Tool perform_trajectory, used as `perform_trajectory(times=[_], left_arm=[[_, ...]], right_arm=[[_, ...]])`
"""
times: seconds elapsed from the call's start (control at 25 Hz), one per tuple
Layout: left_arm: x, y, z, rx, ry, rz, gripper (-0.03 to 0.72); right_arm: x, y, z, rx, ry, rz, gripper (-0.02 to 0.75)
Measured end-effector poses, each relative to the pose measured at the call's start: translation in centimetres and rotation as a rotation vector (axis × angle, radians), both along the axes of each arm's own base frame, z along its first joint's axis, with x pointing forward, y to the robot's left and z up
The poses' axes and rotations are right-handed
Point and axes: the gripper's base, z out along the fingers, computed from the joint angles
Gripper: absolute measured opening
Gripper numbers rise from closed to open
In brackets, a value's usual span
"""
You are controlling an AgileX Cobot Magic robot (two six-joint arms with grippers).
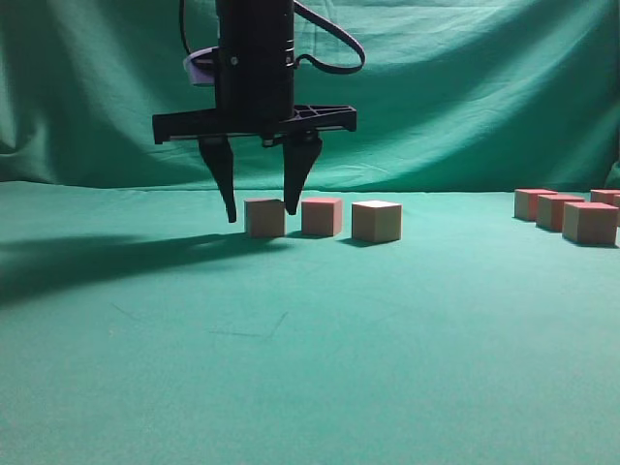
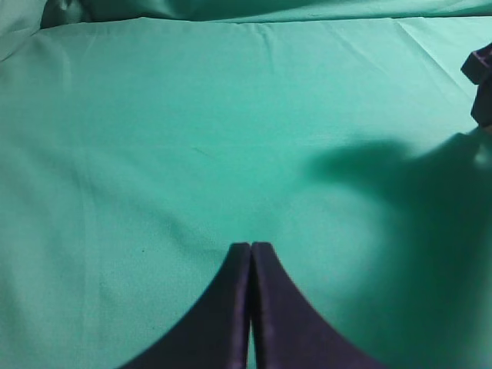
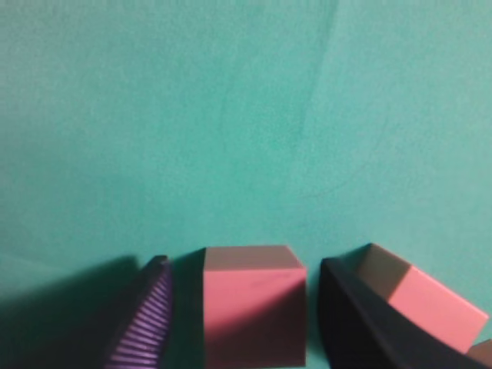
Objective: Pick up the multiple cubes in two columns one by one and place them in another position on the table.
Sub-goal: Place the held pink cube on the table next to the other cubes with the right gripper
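Note:
Three cubes stand in a row on the green table: a left cube, a middle one and a right one. My right gripper has reached across and hangs over the left cube, with a black finger on each side of it. In the right wrist view this cube shows its pink top between the fingers, with a gap on both sides, and it rests on the cloth. The right gripper is open. A neighbouring cube lies just outside the right finger. My left gripper is shut over bare cloth.
Several more cubes are grouped at the far right of the table. A draped green backdrop hangs behind. A black arm part shows at the right edge of the left wrist view.

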Motion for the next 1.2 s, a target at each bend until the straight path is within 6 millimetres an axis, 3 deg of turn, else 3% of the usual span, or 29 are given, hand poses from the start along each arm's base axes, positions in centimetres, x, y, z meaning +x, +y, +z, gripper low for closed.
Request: perform_trajectory(times=[0.4, 0.56, 0.88, 1.0, 1.2], left_arm=[[0.0, 0.0, 0.0, 0.000, 0.000, 0.000, 0.000], [0.0, 0.0, 0.0, 0.000, 0.000, 0.000, 0.000], [0.0, 0.0, 0.0, 0.000, 0.000, 0.000, 0.000], [0.0, 0.0, 0.0, 0.000, 0.000, 0.000, 0.000], [0.0, 0.0, 0.0, 0.000, 0.000, 0.000, 0.000]], right_arm=[[0.3, 0.3, 0.4, 0.036, -0.035, 0.008, 0.382], [1.0, 0.7, 2.9, 0.063, -0.116, 0.036, 0.382], [1.7, 0.0, 10.1, 0.056, -0.312, 0.091, 0.382], [1.5, -1.5, 13.5, 0.093, -0.364, 0.065, 0.382], [0.3, -5.7, 21.0, 0.171, -0.473, 0.030, 0.382]])
